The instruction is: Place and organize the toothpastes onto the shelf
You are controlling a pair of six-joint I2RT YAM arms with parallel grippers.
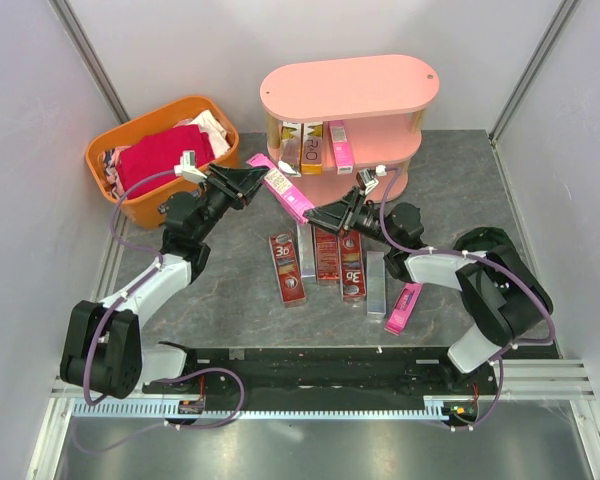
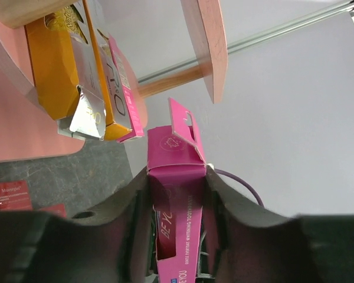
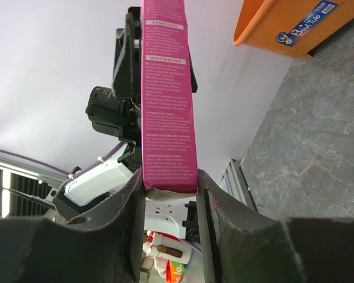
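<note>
Nearest, flat on the surface (image 1: 230,300): loose toothpastes not yet shelved, namely dark red cartons (image 1: 288,268) with white lettering, silver-grey cartons (image 1: 375,283), and one spare pink carton (image 1: 403,308) at the near right.

Just beyond and raised above these: the held pink carton (image 1: 283,190), long, slim, bright magenta, with white print down one face and a hang-tab flap standing up at one end. Being released toward its far-left end by the left tool (image 1: 248,182), its jaws opening. Pinched at the near-right end by the right tool (image 1: 322,214), fingers (image 3: 202,194) pressed to both faces.

Judged a hand-over between arms, part of the placing step. Next, probably: full release by the left tool, then a carry by the right toward the shelf (image 1: 350,88), turning the carton upright.

Farther back, on the middle tier of that pink shelf: three shelved cartons (image 1: 313,147) standing side by side, silver-white, yellow-gold and pink, with room to their right.

Far left: orange basket (image 1: 130,205) holding cloth.
</note>
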